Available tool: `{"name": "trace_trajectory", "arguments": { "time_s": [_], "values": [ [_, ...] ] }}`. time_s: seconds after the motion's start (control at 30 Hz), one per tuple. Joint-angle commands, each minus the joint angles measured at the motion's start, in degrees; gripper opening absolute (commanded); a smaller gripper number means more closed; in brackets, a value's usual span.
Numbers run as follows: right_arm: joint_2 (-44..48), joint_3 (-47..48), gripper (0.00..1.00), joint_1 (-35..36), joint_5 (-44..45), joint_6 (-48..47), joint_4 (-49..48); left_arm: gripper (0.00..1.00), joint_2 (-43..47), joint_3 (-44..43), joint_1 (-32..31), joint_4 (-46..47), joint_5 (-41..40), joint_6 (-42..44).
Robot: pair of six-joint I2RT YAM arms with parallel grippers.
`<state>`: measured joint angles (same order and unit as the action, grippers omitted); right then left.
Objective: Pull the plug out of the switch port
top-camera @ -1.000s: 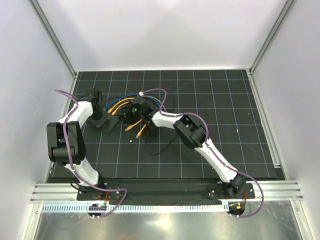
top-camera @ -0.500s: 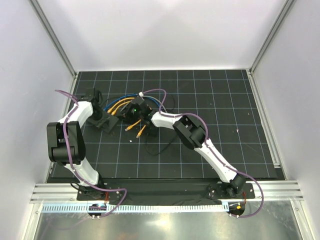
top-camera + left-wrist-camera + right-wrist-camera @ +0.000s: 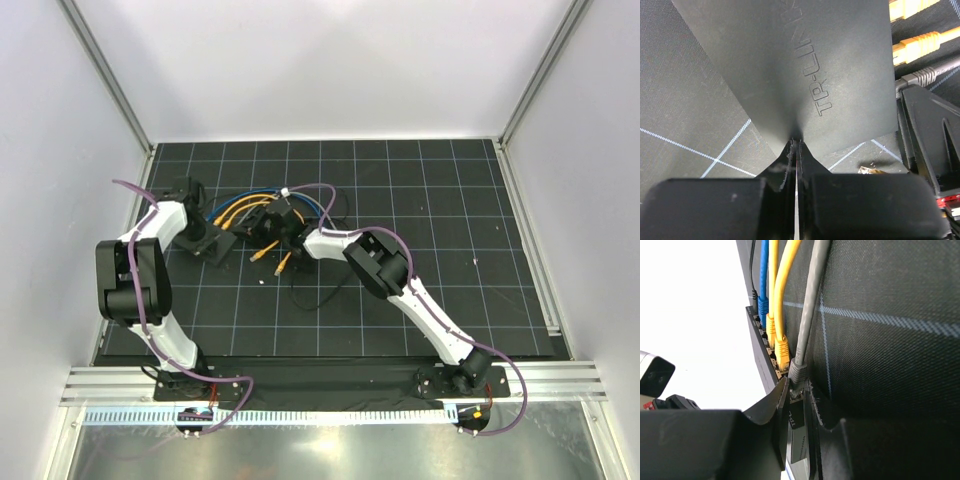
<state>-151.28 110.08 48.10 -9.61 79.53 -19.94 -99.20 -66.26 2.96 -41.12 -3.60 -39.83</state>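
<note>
The switch (image 3: 209, 244) is a flat black box on the mat at the left; its embossed top fills the left wrist view (image 3: 805, 65). My left gripper (image 3: 195, 236) is shut, its tips (image 3: 796, 145) touching the switch's top near the edge. In the right wrist view the switch (image 3: 761, 347) stands edge-on with blue, yellow and grey cables in its ports. My right gripper (image 3: 799, 390) is closed around the grey plug (image 3: 798, 371) where it enters the end port. In the top view the right gripper (image 3: 262, 229) sits over the cables beside the switch.
Orange plugs (image 3: 920, 42) and the grey plug (image 3: 918, 76) sit in ports. Two loose orange cable ends (image 3: 270, 260) lie on the mat below the right gripper. A thin black cord (image 3: 320, 290) loops towards the front. White walls close in on three sides.
My right wrist has shifted slightly away from the switch and turned, so its green light no longer shows. The left gripper has stayed on the switch.
</note>
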Motion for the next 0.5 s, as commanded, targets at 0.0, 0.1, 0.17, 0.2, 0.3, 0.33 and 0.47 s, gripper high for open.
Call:
{"name": "trace_trajectory", "arguments": {
  "time_s": [0.0,0.1,0.17,0.2,0.3,0.33,0.47],
  "values": [
    [-1.3,-2.15,0.01,-0.63,3.97,0.01,-1.93,0.0,-3.11,0.6,-0.24,-0.8,-0.8,0.9],
    [-0.59,-4.7,0.01,-0.72,5.82,1.94,-5.89,0.0,-3.46,0.78,-0.24,-1.15,-1.68,0.9],
    [-0.68,-5.14,0.01,-0.9,6.44,3.0,-7.12,0.0,-3.55,1.04,-0.24,-1.15,-2.38,0.72],
    [-0.77,-5.23,0.01,-1.16,6.62,3.52,-7.21,0.0,-3.55,1.13,-0.24,-1.15,-2.56,0.64],
    [-1.03,-4.44,0.01,-1.43,7.32,4.59,-7.04,0.0,-3.98,1.31,-0.32,-1.5,-3.43,0.46],
    [-0.42,-4.09,0.01,-1.6,8.89,1.89,-6.17,0.0,-4.25,1.4,-0.41,-1.5,-3.44,0.46],
    [1.43,-1.37,0.01,-1.16,14.44,-5.51,1.05,0.0,-4.34,1.92,-0.59,-1.24,-3.43,-0.24]
  ]
}}
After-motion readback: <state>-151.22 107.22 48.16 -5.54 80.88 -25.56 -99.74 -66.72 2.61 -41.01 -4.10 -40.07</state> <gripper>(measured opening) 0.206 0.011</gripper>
